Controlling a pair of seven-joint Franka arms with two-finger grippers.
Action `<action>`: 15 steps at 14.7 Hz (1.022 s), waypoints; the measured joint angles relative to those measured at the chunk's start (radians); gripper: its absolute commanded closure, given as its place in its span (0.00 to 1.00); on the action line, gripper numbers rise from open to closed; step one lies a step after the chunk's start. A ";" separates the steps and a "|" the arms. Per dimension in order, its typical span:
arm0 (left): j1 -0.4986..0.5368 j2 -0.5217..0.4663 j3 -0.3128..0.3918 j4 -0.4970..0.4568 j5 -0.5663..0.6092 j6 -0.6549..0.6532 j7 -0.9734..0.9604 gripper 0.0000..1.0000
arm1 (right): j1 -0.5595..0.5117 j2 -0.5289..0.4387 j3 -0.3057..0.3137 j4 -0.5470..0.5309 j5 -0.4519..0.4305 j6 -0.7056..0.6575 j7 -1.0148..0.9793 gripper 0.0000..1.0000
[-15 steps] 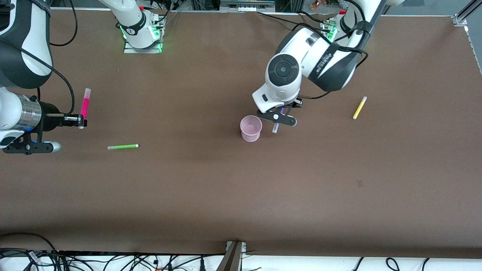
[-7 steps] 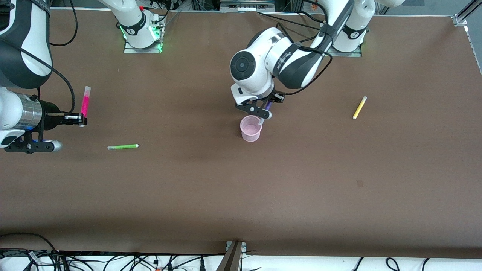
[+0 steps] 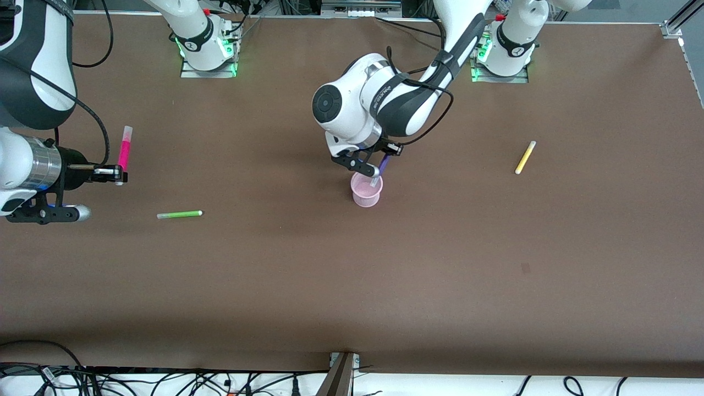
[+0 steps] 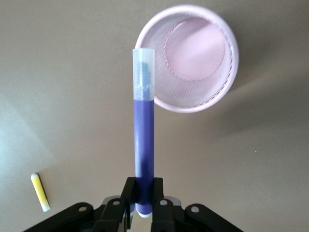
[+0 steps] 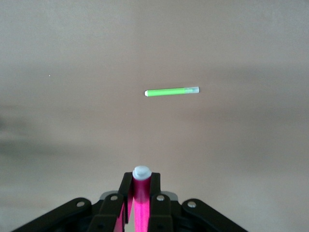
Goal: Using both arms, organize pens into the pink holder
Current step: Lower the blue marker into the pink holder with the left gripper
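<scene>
Left gripper (image 4: 143, 205) pinches purple pen (image 4: 144, 130) over holder (image 3: 367, 188) rim, so release risks clipping the rim and tipping it; right gripper (image 3: 116, 175), waiting, clamps pink pen (image 3: 125, 154).

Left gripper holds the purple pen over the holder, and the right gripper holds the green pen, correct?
Not quite. The left gripper does hold the purple pen over the holder, but the right gripper holds the magenta pen. The right wrist view shows the green pen lying on the table.
</scene>
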 measured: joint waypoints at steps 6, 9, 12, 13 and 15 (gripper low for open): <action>-0.065 0.036 0.005 0.025 0.064 -0.036 -0.004 0.98 | 0.000 0.000 0.000 0.000 0.000 0.000 0.000 1.00; -0.070 0.050 0.013 0.033 0.083 -0.037 -0.004 0.98 | 0.000 0.000 0.000 0.000 0.000 0.000 0.000 1.00; -0.080 0.083 0.014 0.067 0.100 -0.037 -0.004 0.98 | 0.000 0.000 0.000 0.000 0.000 0.000 0.000 1.00; -0.084 0.094 0.015 0.079 0.100 -0.037 -0.004 0.95 | 0.000 0.000 0.000 0.000 0.000 0.000 0.000 1.00; -0.086 0.105 0.016 0.096 0.101 -0.037 -0.004 0.94 | 0.000 0.000 -0.001 0.000 0.000 0.000 0.000 1.00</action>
